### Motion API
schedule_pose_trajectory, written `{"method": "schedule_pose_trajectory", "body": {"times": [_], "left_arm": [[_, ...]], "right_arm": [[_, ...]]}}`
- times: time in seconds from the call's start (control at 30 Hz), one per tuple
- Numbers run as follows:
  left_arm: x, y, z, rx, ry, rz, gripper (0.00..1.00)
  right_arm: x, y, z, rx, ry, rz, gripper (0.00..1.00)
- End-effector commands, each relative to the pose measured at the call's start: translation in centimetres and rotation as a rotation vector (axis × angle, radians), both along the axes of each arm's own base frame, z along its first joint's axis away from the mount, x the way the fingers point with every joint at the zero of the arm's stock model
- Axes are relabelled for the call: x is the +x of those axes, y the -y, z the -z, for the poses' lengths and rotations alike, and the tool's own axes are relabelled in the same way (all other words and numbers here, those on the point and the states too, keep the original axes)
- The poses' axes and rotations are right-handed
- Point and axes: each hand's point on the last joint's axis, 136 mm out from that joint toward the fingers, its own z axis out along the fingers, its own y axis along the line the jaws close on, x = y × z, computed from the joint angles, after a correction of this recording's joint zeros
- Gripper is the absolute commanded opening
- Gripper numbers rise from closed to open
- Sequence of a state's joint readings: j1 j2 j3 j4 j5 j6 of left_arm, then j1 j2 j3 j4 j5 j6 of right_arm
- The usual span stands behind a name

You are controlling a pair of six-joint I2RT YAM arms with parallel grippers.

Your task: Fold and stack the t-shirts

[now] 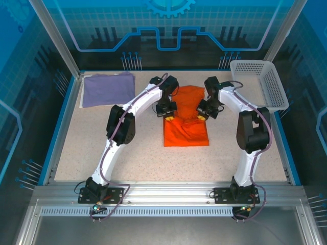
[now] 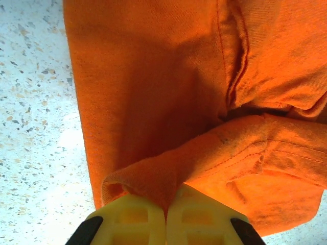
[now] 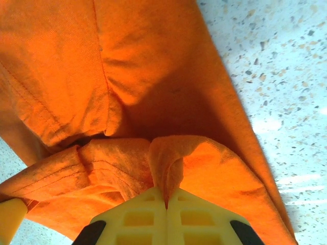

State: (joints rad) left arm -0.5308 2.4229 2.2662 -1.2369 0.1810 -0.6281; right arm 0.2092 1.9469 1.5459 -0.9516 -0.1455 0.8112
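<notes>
I have one speckled bench in front of me, carrying two t-shirts. One white mesh basket sits at its far right corner. One purple t-shirt lies folded flat at the far left corner, well apart from both arms. One orange t-shirt lies mid-bench, its far part bunched between my two claws. The left claw is clamped on a fold of orange cloth; the right claw pinches another fold likewise.

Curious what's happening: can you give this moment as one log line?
left gripper: shut on orange t-shirt | right gripper: shut on orange t-shirt | lavender t-shirt: folded, far-left corner
</notes>
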Motion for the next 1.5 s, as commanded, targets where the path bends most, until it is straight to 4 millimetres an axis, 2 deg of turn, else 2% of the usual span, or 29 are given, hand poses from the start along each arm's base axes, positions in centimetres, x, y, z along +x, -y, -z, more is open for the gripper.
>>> {"method": "schedule_pose_trajectory", "body": {"times": [0.0, 0.13, 0.3, 0.43, 0.5, 0.53, 0.6, 0.7, 0.77, 0.83, 0.87, 0.97, 1.03, 1.13, 1.27, 1.33, 1.47], "left_arm": [[-0.1, -0.3, -0.2, -0.009, -0.024, 0.004, 0.02], [0.1, -0.8, 0.6, 0.002, -0.04, -0.006, 0.02], [0.8, -1.1, 2.0, -0.005, -0.065, -0.022, 0.06], [1.5, -1.0, 3.2, -0.02, -0.082, -0.046, 0.18], [2.1, -0.9, 3.4, -0.042, -0.084, -0.077, 0.25], [2.5, -0.9, 3.2, -0.052, -0.082, -0.103, 0.3], [3.6, -0.8, 2.3, -0.092, -0.062, -0.147, 0.32], [5.9, -1.4, -0.3, -0.135, 0.002, -0.219, 0.36], [7.2, -3.1, -2.0, -0.114, 0.048, -0.274, 0.37], [7.7, -4.8, -3.4, -0.085, 0.083, -0.309, 0.38], [7.6, -5.3, -3.9, -0.071, 0.094, -0.316, 0.39], [6.7, -6.2, -5.4, -0.049, 0.109, -0.291, 0.42], [5.6, -6.6, -6.3, -0.045, 0.112, -0.27, 0.43], [3.2, -6.0, -6.9, -0.084, 0.106, -0.229, 0.38], [-0.7, -3.8, -6.9, -0.123, 0.068, -0.135, 0.34], [-2.9, -3.0, -6.3, -0.109, 0.038, -0.103, 0.32], [-6.0, -2.0, -4.9, -0.119, -0.014, -0.118, 0.25]], "right_arm": [[0.5, 1.3, -1.4, -0.017, 0.024, 0.04, 0.0], [0.4, 1.6, 0.3, -0.027, -0.017, 0.054, 0.0], [1.5, 1.3, 2.3, -0.001, -0.044, 0.064, 0.0], [2.9, 0.7, 3.1, 0.03, -0.06, 0.065, 0.01], [3.6, 0.5, 3.1, 0.045, -0.055, 0.075, 0.08], [4.1, 0.4, 3.0, 0.056, -0.05, 0.081, 0.14], [5.2, 0.5, 2.4, 0.068, -0.035, 0.095, 0.18], [7.2, 0.7, 0.8, 0.089, 0.002, 0.111, 0.27], [8.5, 0.9, -0.5, 0.109, 0.034, 0.113, 0.41], [9.0, 1.1, -1.5, 0.121, 0.048, 0.107, 0.52], [9.0, 1.1, -2.0, 0.125, 0.059, 0.098, 0.53], [7.7, 0.9, -3.9, 0.113, 0.093, 0.028, 0.54], [6.1, 0.3, -5.1, 0.095, 0.128, -0.044, 0.52], [3.1, -1.4, -5.7, 0.124, 0.162, -0.137, 0.39], [-0.3, -2.6, -3.8, 0.11, 0.14, -0.194, 0.15], [-1.0, -2.9, -2.2, 0.132, 0.11, -0.196, 0.11], [-1.5, -2.4, 0.0, 0.161, 0.061, -0.187, 0.07]]}}
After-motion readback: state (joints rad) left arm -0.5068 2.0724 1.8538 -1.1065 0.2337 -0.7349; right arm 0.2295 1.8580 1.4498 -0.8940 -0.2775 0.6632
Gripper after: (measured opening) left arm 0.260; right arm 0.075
